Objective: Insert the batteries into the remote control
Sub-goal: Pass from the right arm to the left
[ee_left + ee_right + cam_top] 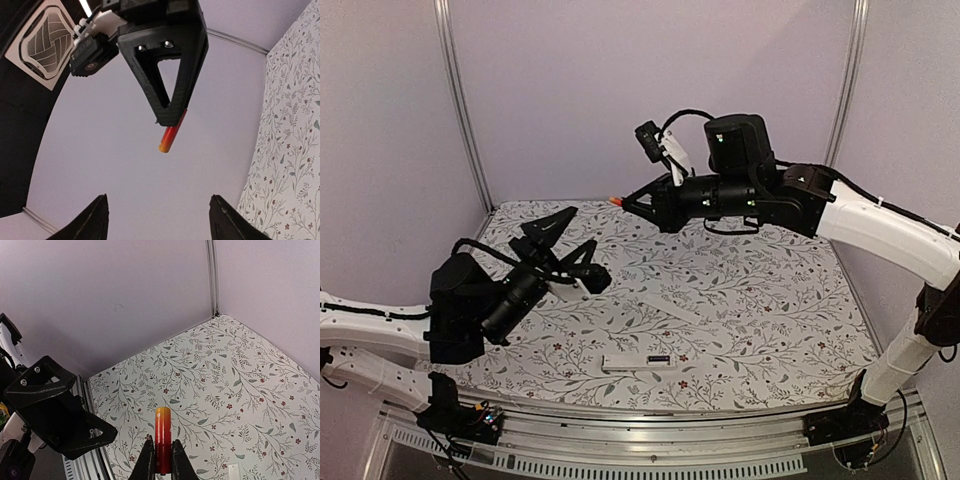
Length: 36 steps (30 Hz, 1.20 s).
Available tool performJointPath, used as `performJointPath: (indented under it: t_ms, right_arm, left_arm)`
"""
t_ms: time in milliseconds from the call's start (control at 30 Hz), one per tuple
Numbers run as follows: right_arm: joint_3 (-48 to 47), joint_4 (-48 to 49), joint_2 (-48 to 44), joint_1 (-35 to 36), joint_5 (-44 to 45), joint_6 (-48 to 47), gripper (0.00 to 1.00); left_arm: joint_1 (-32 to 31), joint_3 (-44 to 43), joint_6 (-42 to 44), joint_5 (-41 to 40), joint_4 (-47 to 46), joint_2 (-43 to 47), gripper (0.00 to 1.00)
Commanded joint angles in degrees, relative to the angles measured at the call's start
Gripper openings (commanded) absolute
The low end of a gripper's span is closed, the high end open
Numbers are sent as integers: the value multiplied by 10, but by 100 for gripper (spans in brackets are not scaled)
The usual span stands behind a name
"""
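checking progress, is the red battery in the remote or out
Out. The right gripper holds the red battery in the air, while the remote control lies on the table near its front edge.

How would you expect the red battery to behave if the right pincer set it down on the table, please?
The red battery looks stiff: it juts straight from the right pincer without sagging. Being a smooth round cylinder, it would probably roll on the flat table.

Left gripper (159,197) agape; right gripper (162,440) tight
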<state>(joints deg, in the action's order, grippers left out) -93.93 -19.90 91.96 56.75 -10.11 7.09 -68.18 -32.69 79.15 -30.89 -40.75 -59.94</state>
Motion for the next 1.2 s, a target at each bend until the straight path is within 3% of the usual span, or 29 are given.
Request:
performJointPath:
  t_ms: [0,600,767,967,1167]
  right_arm:
    - [17,-12,-16,8,0,13,0]
    - [61,1,-36,42,-31,9,0]
    - [59,5,-31,45,-43,8,0]
    - [63,5,-31,46,-37,6,0]
    - [56,6,-20,47,-47,6,0]
  left_arm:
    - [-18,6,71,-23,-80,-21,70]
    - [-17,-24,61,-22,-82,-88,73]
    - [-25,-33,75,-25,-105,-105,54]
    - [-27,-34,79,-29,-100,-111,48]
    - [-28,-33,79,-33,-98,-113,36]
